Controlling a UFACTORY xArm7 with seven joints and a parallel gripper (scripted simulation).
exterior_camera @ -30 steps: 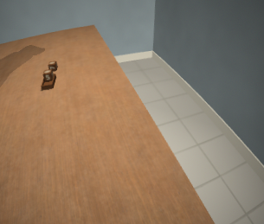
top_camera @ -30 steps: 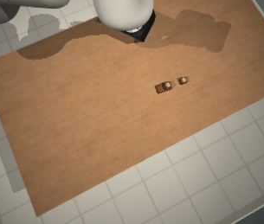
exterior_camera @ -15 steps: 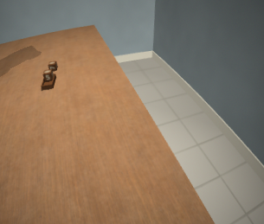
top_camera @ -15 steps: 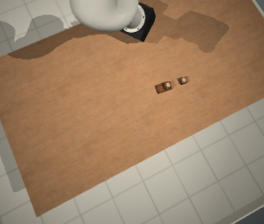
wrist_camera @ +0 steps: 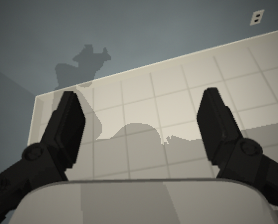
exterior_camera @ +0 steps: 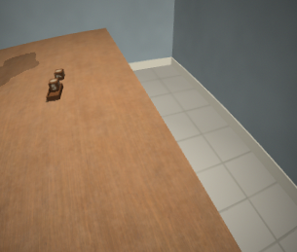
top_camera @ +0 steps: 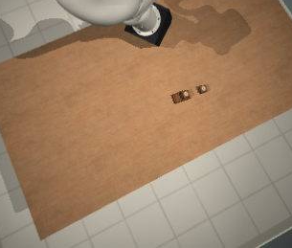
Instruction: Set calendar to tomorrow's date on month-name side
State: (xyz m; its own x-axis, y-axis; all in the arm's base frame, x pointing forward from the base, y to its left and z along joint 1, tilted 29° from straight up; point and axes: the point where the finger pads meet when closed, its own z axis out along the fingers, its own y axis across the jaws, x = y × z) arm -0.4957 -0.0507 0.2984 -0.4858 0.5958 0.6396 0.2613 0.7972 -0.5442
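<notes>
A small brown wooden tray (top_camera: 178, 97) lies on the table with one digit cube (top_camera: 185, 95) standing in it. A second cube (top_camera: 202, 89) stands on the table just beside the tray, apart from it. Both also show in the exterior view, the tray with its cube (exterior_camera: 54, 90) and the loose cube (exterior_camera: 59, 74) behind it. The digits are too small to read. My gripper (wrist_camera: 140, 104) is open and empty; in the wrist view it faces the floor tiles and the wall, far from the calendar. Only the arm's upper part (top_camera: 109, 1) shows above the table's far edge.
The arm's black base (top_camera: 149, 25) stands at the table's far edge. Tiled floor surrounds the table, with grey walls beyond. A wall socket (wrist_camera: 256, 17) shows in the wrist view.
</notes>
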